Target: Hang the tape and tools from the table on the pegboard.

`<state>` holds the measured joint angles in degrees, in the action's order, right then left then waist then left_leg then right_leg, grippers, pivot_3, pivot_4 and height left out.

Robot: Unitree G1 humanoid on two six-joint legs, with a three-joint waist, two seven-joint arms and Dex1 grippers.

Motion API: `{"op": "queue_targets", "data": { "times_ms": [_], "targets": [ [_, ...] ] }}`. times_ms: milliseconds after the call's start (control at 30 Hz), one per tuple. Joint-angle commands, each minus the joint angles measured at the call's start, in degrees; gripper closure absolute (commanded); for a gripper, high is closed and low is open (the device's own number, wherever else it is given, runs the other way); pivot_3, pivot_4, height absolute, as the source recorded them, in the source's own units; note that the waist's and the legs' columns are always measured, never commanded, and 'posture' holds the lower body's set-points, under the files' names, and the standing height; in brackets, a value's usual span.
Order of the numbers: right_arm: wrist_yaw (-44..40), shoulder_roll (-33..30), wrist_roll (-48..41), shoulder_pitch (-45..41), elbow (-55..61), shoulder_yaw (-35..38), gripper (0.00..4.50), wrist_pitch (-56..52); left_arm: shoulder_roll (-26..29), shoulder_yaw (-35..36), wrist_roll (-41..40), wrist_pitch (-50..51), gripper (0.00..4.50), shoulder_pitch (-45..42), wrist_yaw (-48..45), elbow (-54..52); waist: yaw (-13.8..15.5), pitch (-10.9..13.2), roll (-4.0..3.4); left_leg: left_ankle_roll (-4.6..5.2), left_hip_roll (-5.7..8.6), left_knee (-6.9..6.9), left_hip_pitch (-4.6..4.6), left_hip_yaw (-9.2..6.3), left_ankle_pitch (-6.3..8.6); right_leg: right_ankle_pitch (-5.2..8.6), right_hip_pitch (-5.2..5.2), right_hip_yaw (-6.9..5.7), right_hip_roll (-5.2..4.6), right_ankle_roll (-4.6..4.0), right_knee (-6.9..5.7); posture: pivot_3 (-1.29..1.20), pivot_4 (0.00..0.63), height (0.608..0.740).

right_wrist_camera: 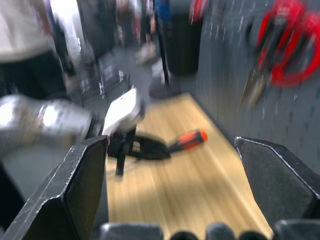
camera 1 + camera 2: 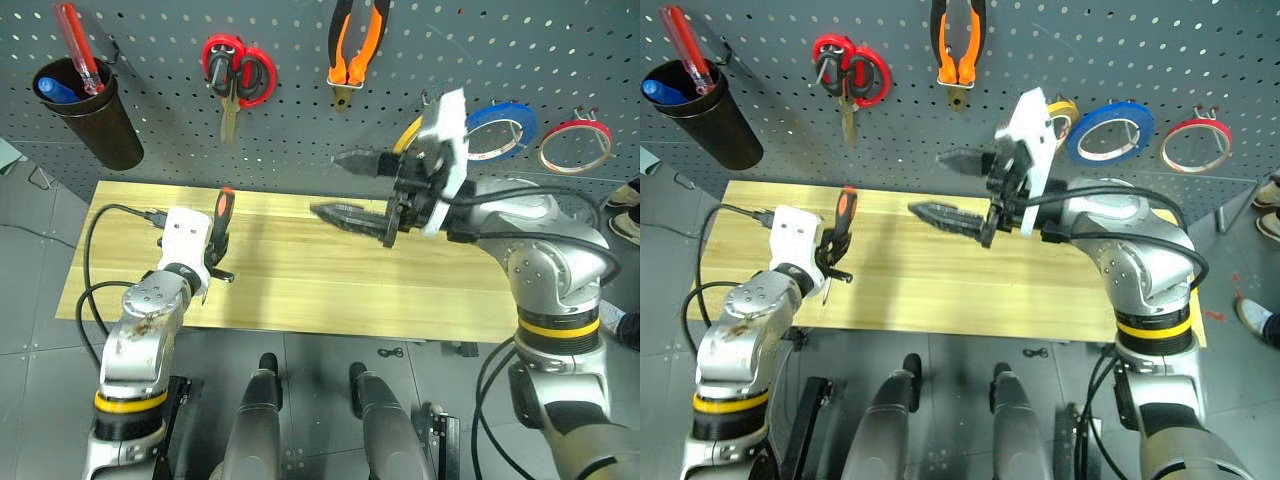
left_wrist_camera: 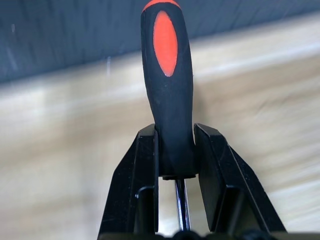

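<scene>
Clamping the screwdriver (image 3: 169, 95) by the lower part of its black handle, the left gripper (image 2: 216, 262) holds it above the near left part of the table (image 2: 300, 290). The orange-tipped handle end points up and away toward the pegboard (image 2: 290, 130), and the thin metal shaft runs back between the jaws, which are closed on the handle from both sides.

The right gripper (image 2: 362, 187) hangs over the middle of the table, pointing toward the robot's left, its jaws wide apart with nothing between them.

On the pegboard, the pliers (image 2: 357, 45) hang above the table's middle with handles up. The blue tape (image 2: 503, 128) hangs to the right, partly behind the right wrist, with a yellow roll (image 2: 408, 134) peeking out beside it and a red-rimmed roll (image 2: 575, 145) further right. Red-handled scissors (image 2: 238, 75) hang to the left of the pliers. A dark cup (image 2: 92, 112) at the far left holds a red-handled tool (image 2: 77, 45) and something blue.
</scene>
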<state>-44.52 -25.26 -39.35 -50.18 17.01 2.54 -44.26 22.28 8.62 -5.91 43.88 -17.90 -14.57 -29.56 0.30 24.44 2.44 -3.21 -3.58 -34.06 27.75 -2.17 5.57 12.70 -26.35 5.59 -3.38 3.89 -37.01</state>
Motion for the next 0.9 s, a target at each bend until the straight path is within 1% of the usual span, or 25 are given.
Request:
{"op": "queue_targets", "data": {
  "times_ms": [33, 100, 167, 300, 333, 433, 633, 800, 900],
  "targets": [
    [1.6, 1.3, -2.1, -3.0, -0.5, 2.5, 0.0, 1.5, 0.2, 1.8, 2.6, -2.6, 3.9, -1.3, 4.0, -8.0, 0.2, -0.1, 0.02, -0.01, 0.0, 0.0, 0.0, -0.01, -0.01, 0.0, 0.0, -0.01, 0.0, 0.0, 0.0, 0.2, 0.356, 0.74],
    [2.3, 3.1, -1.5, -5.1, -2.5, 3.0, 0.0, 3.9, 0.9, 3.2, 6.3, -3.3, 3.9, -3.6, 8.2, -11.3, 0.6, -0.3, 0.14, -0.03, 0.01, 0.0, 0.0, -0.04, -0.02, 0.0, 0.02, -0.06, 0.0, 0.0, 0.0, 0.24, 0.321, 0.74],
    [3.7, 5.1, -1.2, -8.7, -5.2, 3.8, 0.0, 5.7, 2.6, 3.9, 9.7, -3.6, 3.9, -8.0, 11.1, -13.3, 0.8, -0.4, 0.21, -0.13, 0.03, 0.0, 0.09, -0.13, -0.09, -0.04, 0.0, -0.15, 0.0, -0.05, 0.03, 0.26, 0.298, 0.74],
    [4.7, 7.4, 0.1, -13.4, -9.6, 4.1, 0.0, 9.7, 5.1, 3.5, 13.2, -5.5, 3.9, -16.5, 13.3, -10.6, 2.0, -1.2, 0.34, -0.48, 0.05, 0.01, 0.49, -0.55, -0.31, -0.14, -0.22, -0.59, 0.0, -0.16, 0.02, 0.27, 0.276, 0.74],
    [5.0, 8.1, 0.5, -14.8, -10.7, 4.2, 0.0, 11.1, 6.1, 3.8, 13.8, -7.9, 3.9, -19.9, 14.0, -7.1, 2.3, -1.6, 0.35, -0.48, 0.05, 0.07, 0.49, -0.58, -0.31, -0.14, -0.21, -0.63, -0.01, -0.17, 0.03, 0.27, 0.257, 0.74],
    [5.4, 9.2, 1.5, -17.3, -13.0, 4.3, 0.0, 14.1, 7.8, 4.9, 14.7, -14.3, 3.9, -27.2, 16.0, 2.4, 3.3, -2.1, 0.48, -0.55, 0.04, 0.23, 0.48, -0.71, -0.35, -0.18, -0.19, -0.91, -0.03, -0.24, 0.14, 0.26, 0.251, 0.74],
    [6.3, 10.6, 3.0, -19.9, -16.1, 3.9, 0.0, 17.9, 10.0, 5.4, 14.1, -30.0, 3.9, -38.0, 18.1, 22.0, 4.2, -2.6, 0.58, -0.83, -0.11, 0.22, 0.55, -0.91, -0.53, -0.29, -0.08, -1.51, -0.05, -0.42, 0.21, 0.24, 0.232, 0.74],
    [7.3, 12.6, 4.5, -21.5, -18.2, 3.3, 0.0, 20.6, 8.5, 4.9, 13.4, -41.3, 3.9, -43.2, 20.9, 35.5, 4.5, -3.3, 0.7, -0.99, -0.15, 0.32, 0.54, -0.91, -0.63, -0.31, -0.08, -1.63, -0.05, -0.45, 0.19, 0.22, 0.225, 0.74],
    [7.8, 13.3, 5.3, -21.8, -18.8, 3.1, 0.0, 21.4, 6.7, 3.9, 12.6, -47.6, 3.9, -46.6, 21.4, 42.8, 4.9, -3.6, 0.78, -1.04, -0.19, 0.3, 0.53, -0.92, -0.66, -0.33, -0.09, -1.69, -0.04, -0.49, 0.12, 0.21, 0.222, 0.74]
  ]
}}
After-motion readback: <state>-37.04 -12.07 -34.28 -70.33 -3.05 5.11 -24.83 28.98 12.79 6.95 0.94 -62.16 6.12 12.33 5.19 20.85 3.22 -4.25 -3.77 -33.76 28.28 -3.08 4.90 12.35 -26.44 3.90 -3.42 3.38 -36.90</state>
